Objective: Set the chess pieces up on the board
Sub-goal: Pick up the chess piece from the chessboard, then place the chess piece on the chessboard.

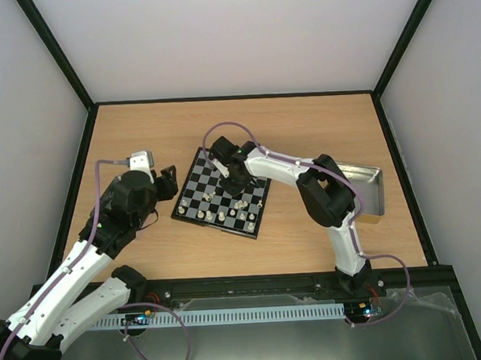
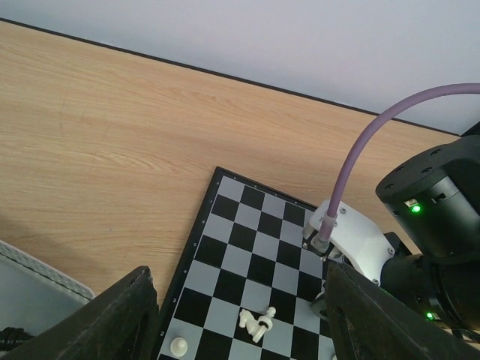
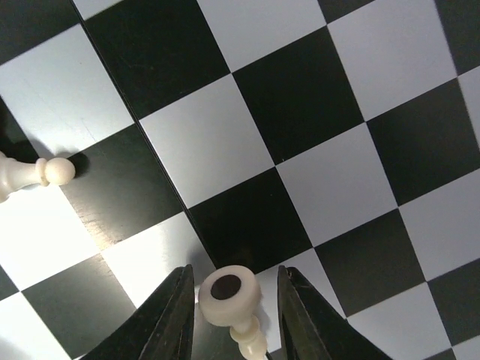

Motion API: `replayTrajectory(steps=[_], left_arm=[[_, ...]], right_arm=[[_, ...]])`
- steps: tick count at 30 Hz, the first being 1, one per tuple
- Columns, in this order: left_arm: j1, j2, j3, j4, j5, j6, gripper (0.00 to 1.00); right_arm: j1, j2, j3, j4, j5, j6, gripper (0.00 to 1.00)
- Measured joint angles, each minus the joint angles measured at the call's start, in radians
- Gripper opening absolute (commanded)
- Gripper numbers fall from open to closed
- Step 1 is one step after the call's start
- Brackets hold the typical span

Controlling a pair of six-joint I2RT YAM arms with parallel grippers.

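The left gripper (image 1: 169, 184) hung spread wide just beside the left edge of the board (image 1: 195, 200), which lay in the middle of the table (image 1: 141, 129). Cream pieces (image 1: 242, 219) stood mostly on its near rows. Over the board, the right gripper (image 3: 234, 279) had its fingers narrowly around one piece (image 3: 229, 294), with a thin gap on each side.

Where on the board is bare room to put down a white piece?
Bare: the squares by the far-left corner of the board, and the wooden table beyond its far rim. Crowded: the nearer half, where white pieces stand or lie, and the middle, under the right gripper.
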Motion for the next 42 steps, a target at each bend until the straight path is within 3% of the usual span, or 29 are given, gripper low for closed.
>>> replayTrajectory(steps=[3,13,24,31,42], left_arm=[[0.0,0.002,0.0,0.0,0.005,0.0,0.63],[0.0,0.014,-0.006,0.001,0.013,0.0,0.63],[0.0,0.026,-0.006,0.011,0.04,-0.006,0.67],[0.0,0.052,-0.033,0.09,0.133,-0.047,0.68],[0.0,0.142,-0.129,0.338,0.31,-0.146,0.68]], right_arm=[[-0.001,0.015,0.002,-0.001,-0.002,0.004,0.3],[-0.025,0.02,0.006,0.002,-0.031,0.06,0.11],[-0.074,-0.031,-0.065,0.157,-0.082,0.257,0.12],[-0.081,-0.219,-0.202,0.436,-0.227,0.571,0.11],[-0.08,-0.415,-0.573,1.152,-0.404,1.328,0.11]])
